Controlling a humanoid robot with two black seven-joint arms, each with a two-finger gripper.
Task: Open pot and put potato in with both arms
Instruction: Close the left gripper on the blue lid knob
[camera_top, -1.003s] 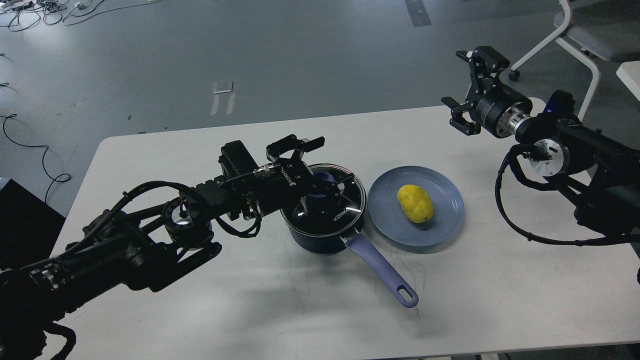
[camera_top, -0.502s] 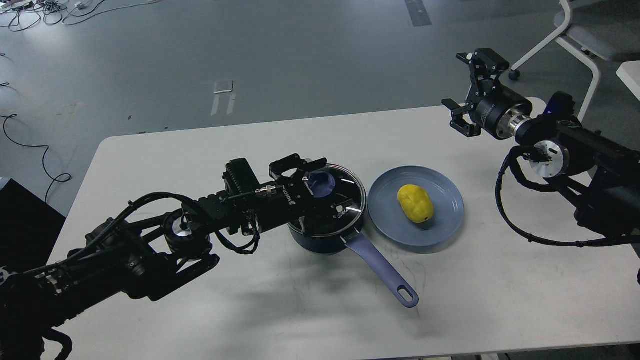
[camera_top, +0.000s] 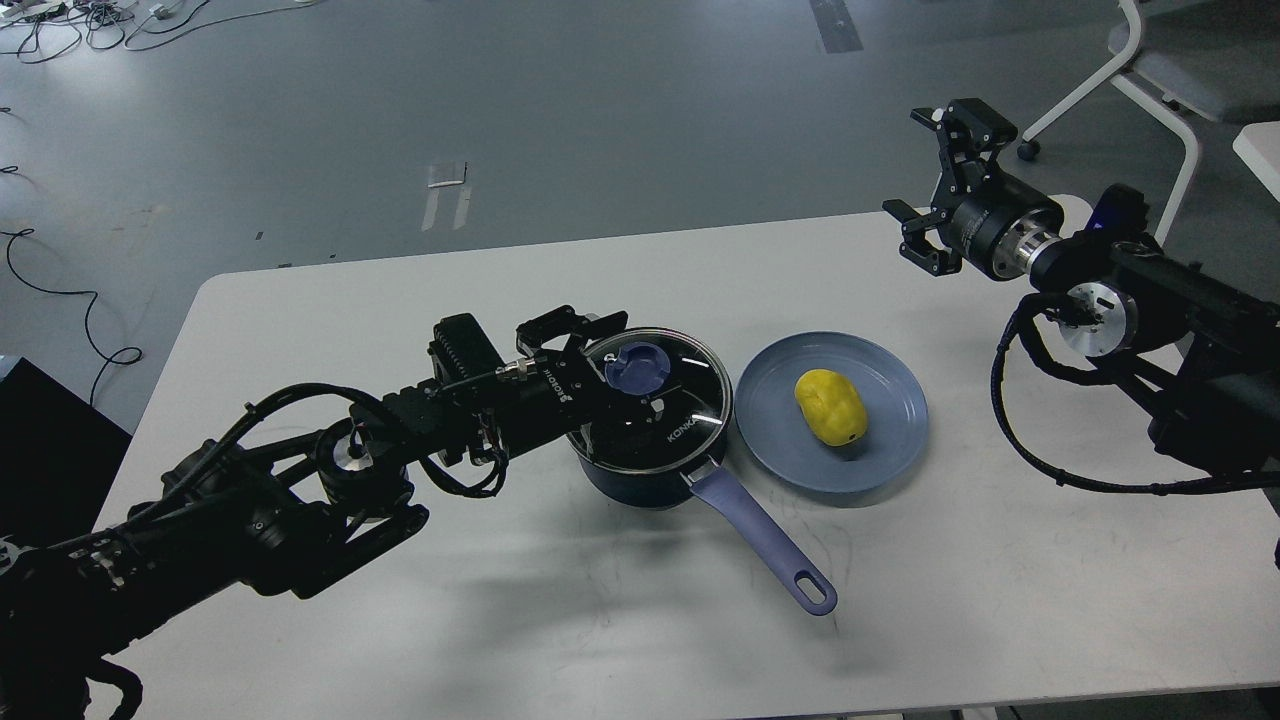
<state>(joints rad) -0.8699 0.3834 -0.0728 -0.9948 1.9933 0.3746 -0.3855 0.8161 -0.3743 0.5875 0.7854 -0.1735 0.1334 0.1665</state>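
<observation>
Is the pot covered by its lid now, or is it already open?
Covered. The glass lid lies flat on the pot, its blue knob on top. The left gripper is at the knob.

Glossy glass lid (camera_top: 668, 392), matt blue plate (camera_top: 790, 440), smooth white table (camera_top: 600, 600), waxy yellow potato (camera_top: 829, 406).

You have a dark blue pot (camera_top: 650, 470) standing upright on the table, its glass lid (camera_top: 665, 405) with a blue knob (camera_top: 637, 366) on it and its lavender handle (camera_top: 765, 540) pointing toward you and to the right. Just to its right the yellow potato (camera_top: 830, 407) lies on the blue plate (camera_top: 790, 455).
</observation>
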